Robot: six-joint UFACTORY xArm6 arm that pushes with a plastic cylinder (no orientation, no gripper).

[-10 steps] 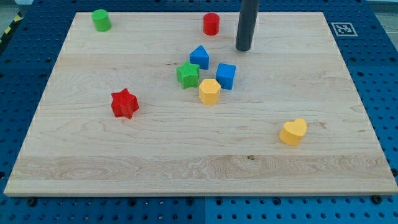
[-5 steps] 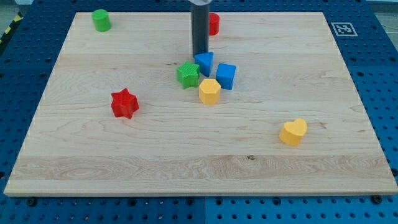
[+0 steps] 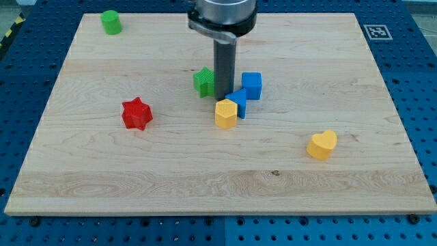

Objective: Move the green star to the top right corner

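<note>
Rod of the gripperless arm stands mid-worktop (image 3: 82, 164), my tip (image 3: 223, 96) planted just right of the green star (image 3: 203, 81), seemingly touching it. A blue block (image 3: 237, 102) and yellow block (image 3: 226, 113) crowd below the tip; a blue cube (image 3: 252, 85) sits at its right. The star lies near the worktop's centre, well apart from the view's top right corner.
</note>
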